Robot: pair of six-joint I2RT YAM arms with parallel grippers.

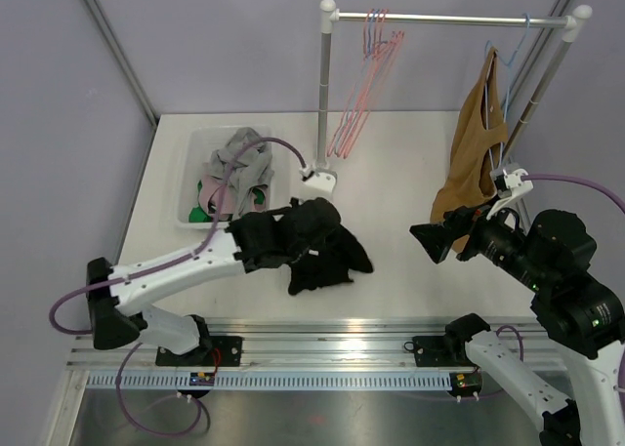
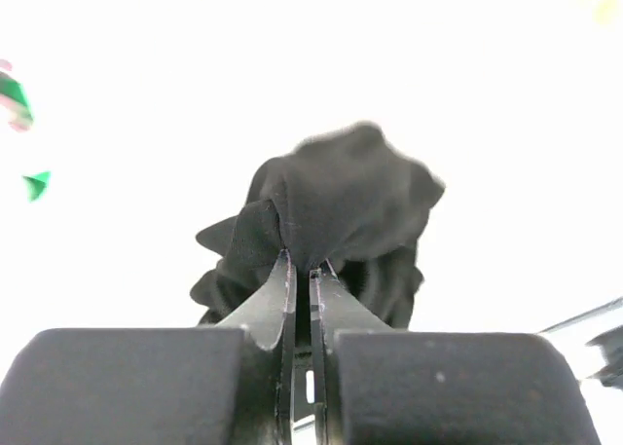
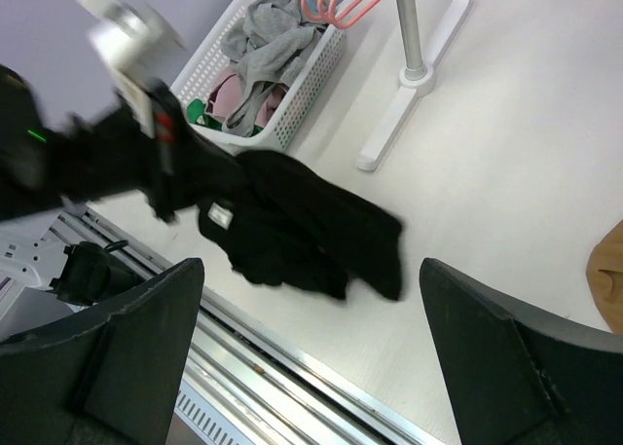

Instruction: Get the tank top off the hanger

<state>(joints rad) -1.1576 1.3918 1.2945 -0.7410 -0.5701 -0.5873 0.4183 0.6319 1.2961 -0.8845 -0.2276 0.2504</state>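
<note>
White table [image 1: 410,158]: black tank top [image 1: 337,256] held up before rack [image 1: 322,104] foot, pinched at left edge by left gripper [image 2: 302,260]; right gripper [image 1: 430,239] spread wide, farther, below rack's right end.

No text, number or brand can be read in any view. A small white tag [image 3: 222,214] sewn on the black garment [image 3: 321,241] shows in the right wrist view, but its print is too small to make out. A red and white sticker [image 3: 163,126] on the left arm [image 3: 107,158] is blurred.
</note>
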